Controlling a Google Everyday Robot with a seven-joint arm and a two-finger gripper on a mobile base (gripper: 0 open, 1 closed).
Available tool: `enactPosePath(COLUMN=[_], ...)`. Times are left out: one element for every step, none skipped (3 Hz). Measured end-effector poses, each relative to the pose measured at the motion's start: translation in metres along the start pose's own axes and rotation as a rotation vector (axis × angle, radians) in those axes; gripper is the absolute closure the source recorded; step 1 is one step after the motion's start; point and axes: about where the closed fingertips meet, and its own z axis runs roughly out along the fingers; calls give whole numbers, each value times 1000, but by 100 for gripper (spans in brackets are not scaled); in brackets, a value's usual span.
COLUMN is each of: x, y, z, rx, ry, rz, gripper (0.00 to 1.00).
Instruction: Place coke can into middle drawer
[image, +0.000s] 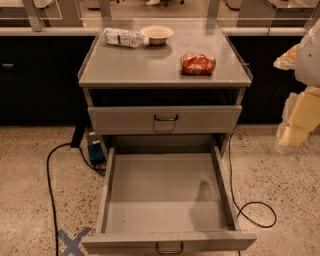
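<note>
The coke can (197, 64) is red with whitish markings and lies on its side on the grey cabinet top (135, 65), at the right front. The middle drawer (107, 190) is the lowest one; it is pulled wide open toward me, its tray is empty, and its dark loop handle (170, 247) is at the front. My gripper (295, 130) is pale and yellowish and hangs at the right edge of the view. It is beside the cabinet higher than its top and well apart from the can.
A clear plastic water bottle (122, 37) lies at the back left of the top, next to a tan bowl (156, 33). The handled upper drawer (165, 119) is shut. Black cables (50, 175) (257, 212), a blue box (95, 150) and a blue tape cross (72, 241) are on the speckled floor.
</note>
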Motion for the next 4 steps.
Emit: enactPosePath(x=[-1, -18, -40, -58], y=[0, -21, -61, -105], z=[0, 13, 29, 45], rx=[2, 1, 14, 44], ry=[-1, -43, -96, -130], rz=[-2, -42, -71, -73], gripper=[0, 0, 0, 0])
